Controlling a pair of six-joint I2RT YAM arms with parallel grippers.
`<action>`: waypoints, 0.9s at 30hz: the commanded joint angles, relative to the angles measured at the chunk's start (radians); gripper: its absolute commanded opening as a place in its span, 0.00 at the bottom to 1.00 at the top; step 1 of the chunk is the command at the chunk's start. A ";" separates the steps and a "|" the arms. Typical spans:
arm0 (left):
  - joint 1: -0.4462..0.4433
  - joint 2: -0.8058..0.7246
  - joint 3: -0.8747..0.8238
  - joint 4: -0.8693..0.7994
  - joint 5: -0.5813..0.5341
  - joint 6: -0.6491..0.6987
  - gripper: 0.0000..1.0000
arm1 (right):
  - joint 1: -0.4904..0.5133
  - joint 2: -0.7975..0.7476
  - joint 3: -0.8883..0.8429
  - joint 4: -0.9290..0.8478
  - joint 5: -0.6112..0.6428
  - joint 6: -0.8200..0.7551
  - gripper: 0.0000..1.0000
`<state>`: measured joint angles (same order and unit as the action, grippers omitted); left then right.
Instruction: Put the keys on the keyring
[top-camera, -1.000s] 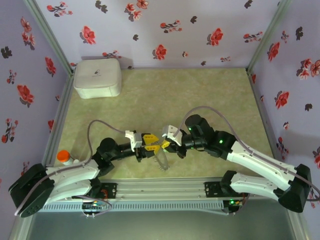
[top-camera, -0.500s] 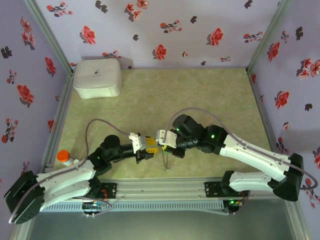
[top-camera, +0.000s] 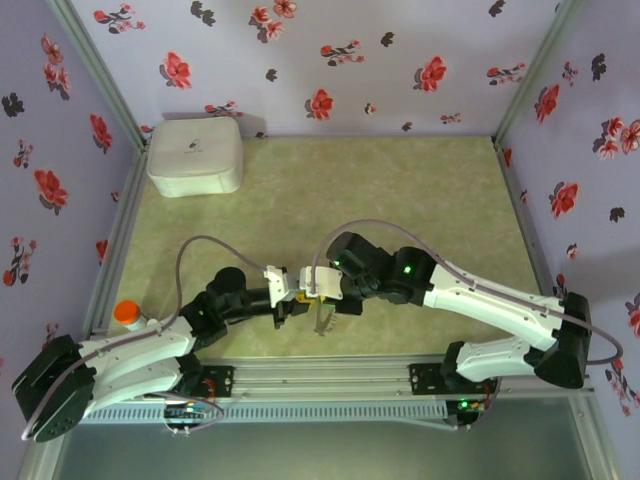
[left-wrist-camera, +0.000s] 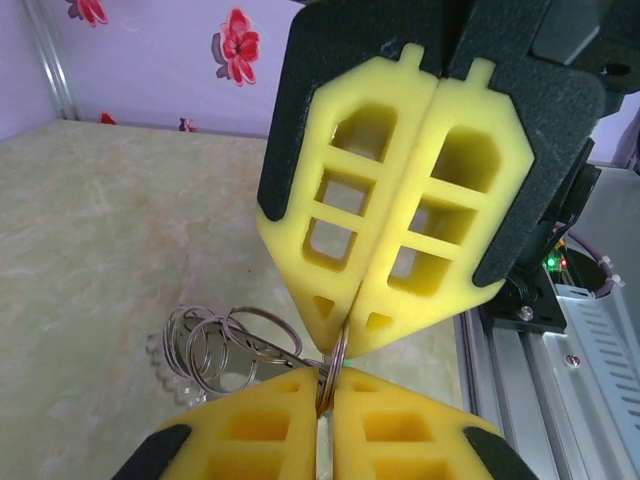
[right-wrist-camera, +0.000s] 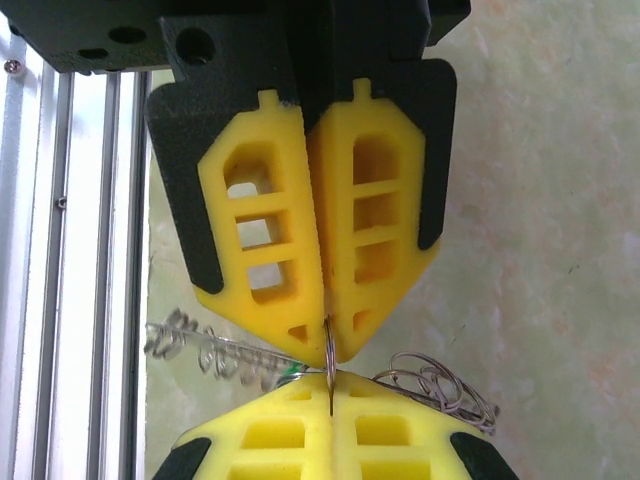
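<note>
Left gripper (left-wrist-camera: 325, 392) is clamped on the keyring (left-wrist-camera: 338, 358), held edge-on over the table; right gripper (left-wrist-camera: 349, 330) pinches the same wire, tip to tip. A clear key hangs just below. Judged step: threading; next, part the coil without slipping. White box (top-camera: 195, 155) stands far back.

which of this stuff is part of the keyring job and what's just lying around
Job: keyring, loose rings, key, left gripper, right gripper.
Lying about: white box, orange-capped object.
</note>
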<state>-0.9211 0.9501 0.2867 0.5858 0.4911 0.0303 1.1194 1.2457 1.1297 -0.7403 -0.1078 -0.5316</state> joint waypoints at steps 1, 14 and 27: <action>-0.004 -0.005 0.036 0.034 0.025 -0.001 0.09 | 0.017 0.006 0.031 -0.017 0.007 -0.022 0.00; -0.003 0.011 0.017 0.167 0.028 -0.028 0.00 | -0.115 -0.169 -0.140 0.218 -0.208 0.203 0.27; -0.004 0.065 -0.049 0.388 0.029 -0.135 0.00 | -0.166 -0.256 -0.307 0.387 -0.308 0.280 0.27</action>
<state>-0.9211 1.0111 0.2428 0.8478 0.5022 -0.0589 0.9600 1.0042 0.8356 -0.4133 -0.3862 -0.2794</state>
